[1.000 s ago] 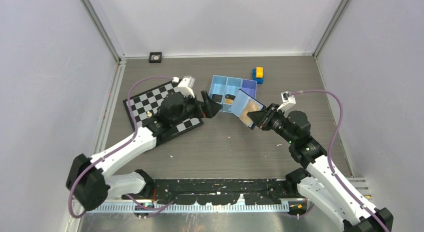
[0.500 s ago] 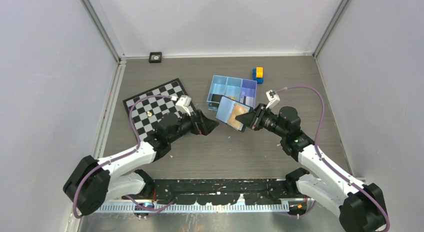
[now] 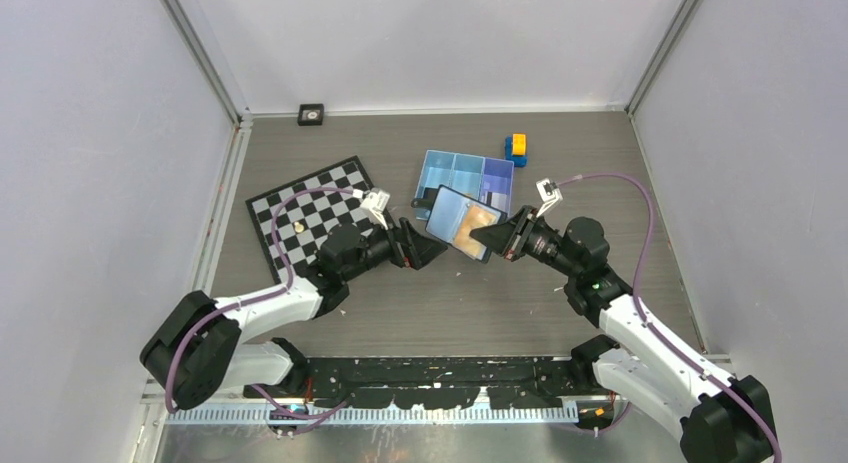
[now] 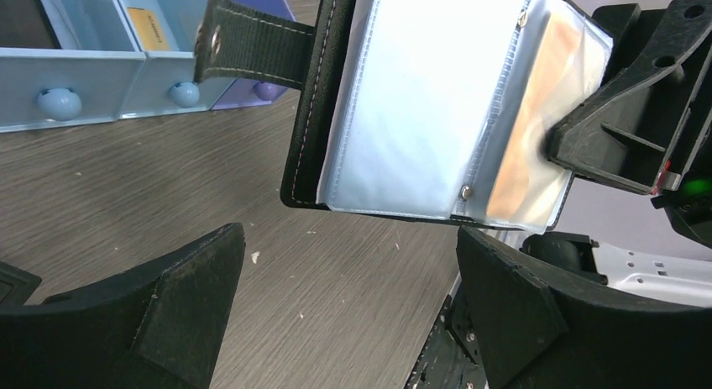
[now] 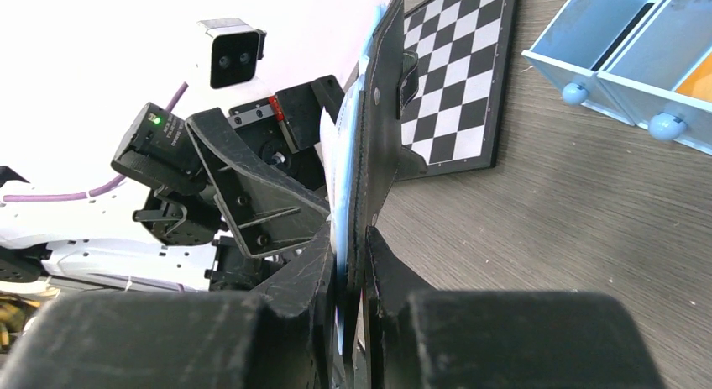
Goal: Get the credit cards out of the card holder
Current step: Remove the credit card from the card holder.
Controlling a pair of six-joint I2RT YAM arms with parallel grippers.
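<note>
The card holder point(image 3: 458, 221) is held up off the worktop point(image 3: 420, 303), just on the arms' side of the light-blue tray point(image 3: 437, 161). It is opened so that its pale inner faces turn toward the left arm. The right end effector point(image 3: 490, 239) is clamped narrow on the holder's edge farthest from the tray, and the right wrist view shows the case edge-on, pinched between both fingers. The left end effector point(image 3: 430, 246) is spread wide and holds nothing, poised just short of the holder, on the side away from the tray.

The step in hand looks like drawing out a card. The gold-orange card point(image 4: 522, 124) shows through the clear sleeve on the side the right fingers grip — so that clamp may be pinning the card along with the case. I cannot make out a silvery-grey card.

To do this well, the left fingers should close on a free card edge alone, not on the sleeve or the black cover, and pull straight along the pocket's mouth. Which way the mouth faces cannot be told from here. The strap point(image 4: 252, 40) juts toward the tray — keep it out of the bite. The right grip should hold firm so the case does not twist.
</note>
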